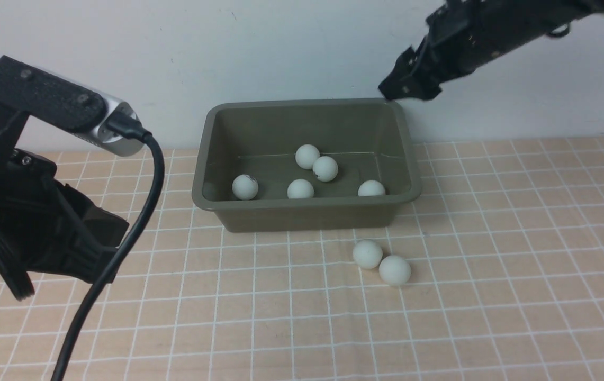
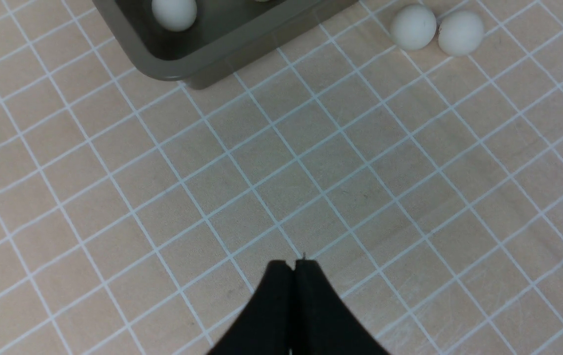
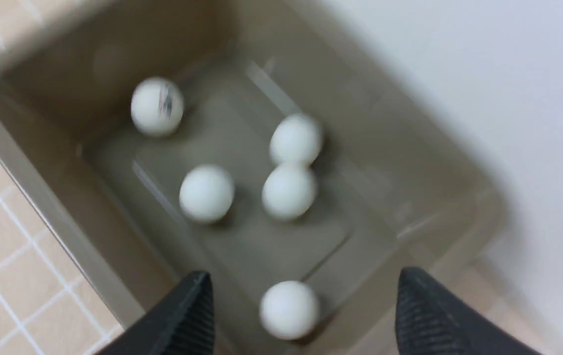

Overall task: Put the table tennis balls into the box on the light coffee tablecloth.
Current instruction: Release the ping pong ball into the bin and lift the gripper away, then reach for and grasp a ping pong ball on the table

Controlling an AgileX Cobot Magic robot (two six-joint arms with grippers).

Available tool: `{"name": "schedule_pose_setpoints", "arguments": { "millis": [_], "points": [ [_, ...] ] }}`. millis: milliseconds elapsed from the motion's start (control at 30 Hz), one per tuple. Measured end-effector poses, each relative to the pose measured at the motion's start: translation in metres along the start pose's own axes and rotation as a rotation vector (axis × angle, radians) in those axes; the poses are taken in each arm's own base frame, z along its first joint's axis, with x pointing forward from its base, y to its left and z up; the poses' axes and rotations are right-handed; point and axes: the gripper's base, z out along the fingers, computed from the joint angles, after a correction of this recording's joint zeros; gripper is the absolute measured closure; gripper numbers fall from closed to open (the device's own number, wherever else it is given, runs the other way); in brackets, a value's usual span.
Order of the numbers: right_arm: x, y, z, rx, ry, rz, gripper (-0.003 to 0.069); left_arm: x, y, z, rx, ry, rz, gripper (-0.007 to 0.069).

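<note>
The peach tablecloth (image 1: pixel 492 275) with its white grid spreads under both pincers and reaches the pale wall (image 1: pixel 291 47) behind them. The olive-green box (image 1: pixel 307 204) stands on the cloth, its far right corner just under the right pincer (image 1: pixel 408 89) and the rest of it reaching away to that pincer's left. It lies off to the right of the left pincer (image 2: pixel 293 264) and farther forward. The right pincer hangs above the box rim with its jaws spread wide and nothing between them. The left pincer is high over bare cloth, its jaws pressed together and holding nothing. Five white balls lie on the box floor. One (image 1: pixel 371 188) is almost straight below the right pincer, at the near wall. Two touching ones (image 1: pixel 307 156) (image 1: pixel 325 168) sit in the middle, farther to its left, with another (image 1: pixel 300 189) just in front of them. The one with a dark print (image 1: pixel 245 187) is farthest from the right pincer and closest to the left. Two more balls (image 1: pixel 368 254) (image 1: pixel 395 270) rest side by side on the cloth just outside the box's near wall, well below the right pincer, nearer the robot than it, and well apart from the left one, on its right.
</note>
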Motion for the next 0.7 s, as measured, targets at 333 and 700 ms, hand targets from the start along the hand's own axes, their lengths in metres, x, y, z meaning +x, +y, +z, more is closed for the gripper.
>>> {"name": "schedule_pose_setpoints", "arguments": {
  "millis": [333,700],
  "points": [
    [-0.006,0.028,-0.064,-0.108,0.093,0.112,0.0274,0.0,0.0,0.0,0.001,0.0,-0.001,0.0693],
    [0.05,0.039,-0.031,-0.137,0.331,0.366,0.0488,-0.002,0.0,0.0,-0.004,-0.022,-0.002,0.0693]
  ]
}}
